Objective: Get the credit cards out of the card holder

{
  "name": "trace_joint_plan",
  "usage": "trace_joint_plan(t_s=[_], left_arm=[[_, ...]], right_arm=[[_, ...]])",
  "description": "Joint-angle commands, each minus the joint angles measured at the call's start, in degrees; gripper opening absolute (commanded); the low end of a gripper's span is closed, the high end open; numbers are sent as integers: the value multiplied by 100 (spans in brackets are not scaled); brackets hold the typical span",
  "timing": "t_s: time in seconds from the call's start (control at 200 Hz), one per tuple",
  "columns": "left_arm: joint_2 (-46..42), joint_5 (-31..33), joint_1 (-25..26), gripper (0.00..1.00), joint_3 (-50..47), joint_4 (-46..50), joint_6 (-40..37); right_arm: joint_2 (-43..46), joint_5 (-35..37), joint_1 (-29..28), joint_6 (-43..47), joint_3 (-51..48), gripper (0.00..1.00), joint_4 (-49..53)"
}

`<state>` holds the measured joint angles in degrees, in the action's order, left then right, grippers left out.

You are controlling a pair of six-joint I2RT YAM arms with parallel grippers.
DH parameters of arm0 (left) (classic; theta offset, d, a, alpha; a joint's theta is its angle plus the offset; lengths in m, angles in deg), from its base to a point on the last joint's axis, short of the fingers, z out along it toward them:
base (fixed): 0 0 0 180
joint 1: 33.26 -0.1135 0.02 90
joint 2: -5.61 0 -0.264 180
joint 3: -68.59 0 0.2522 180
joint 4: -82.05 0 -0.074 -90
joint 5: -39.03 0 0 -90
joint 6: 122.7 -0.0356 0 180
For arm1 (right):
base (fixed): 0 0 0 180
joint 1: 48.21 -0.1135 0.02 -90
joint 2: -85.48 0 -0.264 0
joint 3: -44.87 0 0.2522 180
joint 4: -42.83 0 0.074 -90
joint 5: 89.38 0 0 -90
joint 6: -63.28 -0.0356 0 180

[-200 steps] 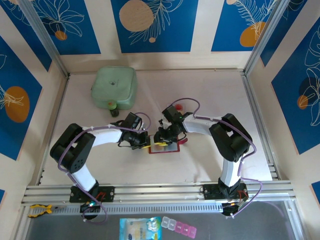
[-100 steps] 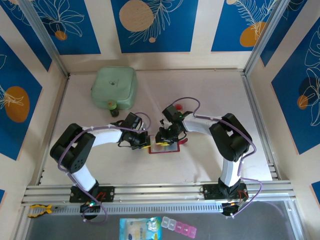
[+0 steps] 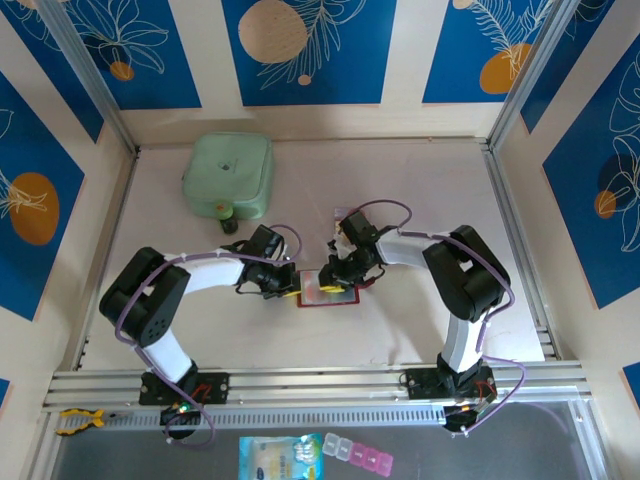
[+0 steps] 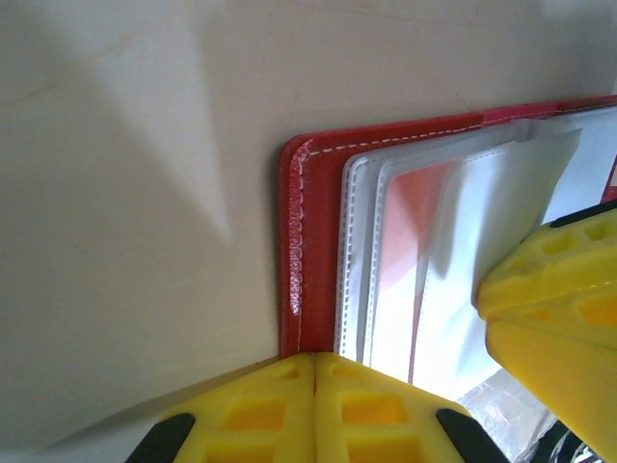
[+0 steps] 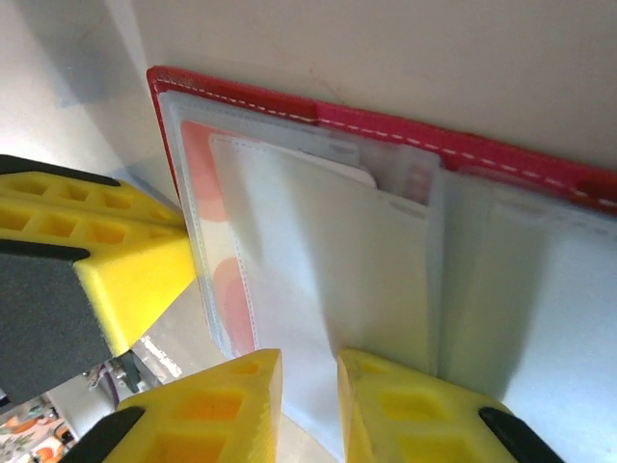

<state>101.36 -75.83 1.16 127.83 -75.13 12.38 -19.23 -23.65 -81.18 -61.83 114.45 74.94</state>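
Two end effectors meet at the card holder (image 3: 325, 293), which lies open on the bench (image 3: 250, 335) betw. the arms. Closed left end effector (image 4: 315, 365) presses its red corner; right end effector (image 5: 308, 371) is nearly closed over a pale pocket (image 5: 328, 280), grip on anything: cannot tell. Progress: holder open, other credit cards (image 5: 220, 222) in their pockets, at least one out already. Wrist views show a red-spotted card thru the sleeve; top view gives arm layout, no card detail
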Motion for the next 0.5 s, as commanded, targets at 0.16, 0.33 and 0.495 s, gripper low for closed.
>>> trace_joint_plan(t_s=[0.16,0.33,0.495], left_arm=[[-430,204,61,16,161,215,226],[-404,-96,183,22,150,-350,685],[-181,-118,346,28,250,-557,870]], right_arm=[[4,-711,301,121,-479,21,-523],[-148,-1036,430,13,-672,19,-939],[-226,-1075,487,2,-752,18,-1012]])
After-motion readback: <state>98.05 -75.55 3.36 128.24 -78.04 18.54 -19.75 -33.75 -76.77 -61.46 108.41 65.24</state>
